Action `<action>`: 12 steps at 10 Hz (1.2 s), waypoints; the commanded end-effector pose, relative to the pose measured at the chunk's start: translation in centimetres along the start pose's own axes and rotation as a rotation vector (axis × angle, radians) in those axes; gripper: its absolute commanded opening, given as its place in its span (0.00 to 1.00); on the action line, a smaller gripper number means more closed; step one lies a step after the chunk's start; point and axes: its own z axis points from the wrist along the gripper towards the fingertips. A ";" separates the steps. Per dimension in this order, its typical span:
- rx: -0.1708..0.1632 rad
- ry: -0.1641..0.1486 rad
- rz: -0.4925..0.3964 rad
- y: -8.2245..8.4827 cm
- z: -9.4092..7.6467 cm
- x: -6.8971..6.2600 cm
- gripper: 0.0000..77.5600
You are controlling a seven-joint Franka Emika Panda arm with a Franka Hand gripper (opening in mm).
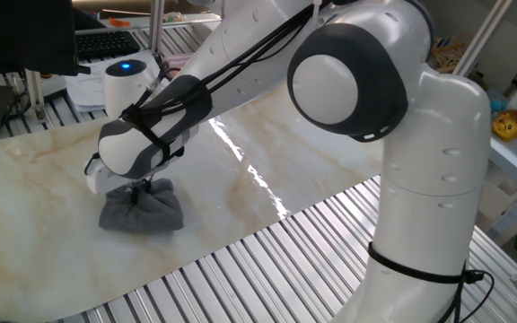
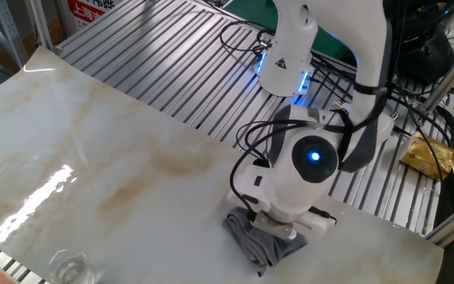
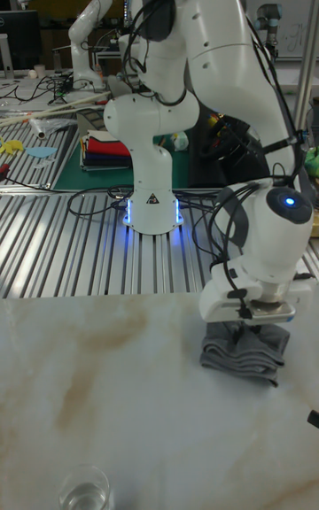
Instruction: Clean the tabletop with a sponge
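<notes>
The sponge [image 1: 142,213] is a dark grey bunched cloth-like pad lying on the tabletop [image 1: 52,179], a glossy cream marble-look slab with tan veins. My gripper [image 1: 139,192] points straight down and is shut on the sponge's bunched top. In the other fixed view the sponge [image 2: 260,243] sits near the slab's right end under the gripper [image 2: 278,227], on the tabletop [image 2: 101,158]. The tall fixed view shows the sponge [image 3: 245,352] below the gripper [image 3: 254,319], at the right side of the tabletop [image 3: 106,386]. The fingertips are hidden in the cloth folds.
Ribbed metal slats [image 2: 164,71] surround the slab. A clear glass [image 2: 71,268] stands near the slab's front edge, also seen as the glass [image 3: 85,488]. The robot base [image 3: 152,200] stands behind the slab. A yellow packet [image 2: 428,154] lies on the slats at right.
</notes>
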 end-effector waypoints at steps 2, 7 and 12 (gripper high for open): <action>-0.023 -0.047 0.042 3.5 0.0 -5.2 0.02; -0.048 -0.073 0.069 4.5 -0.1 -6.2 0.02; -0.082 -0.161 0.120 7.5 0.0 -6.3 0.02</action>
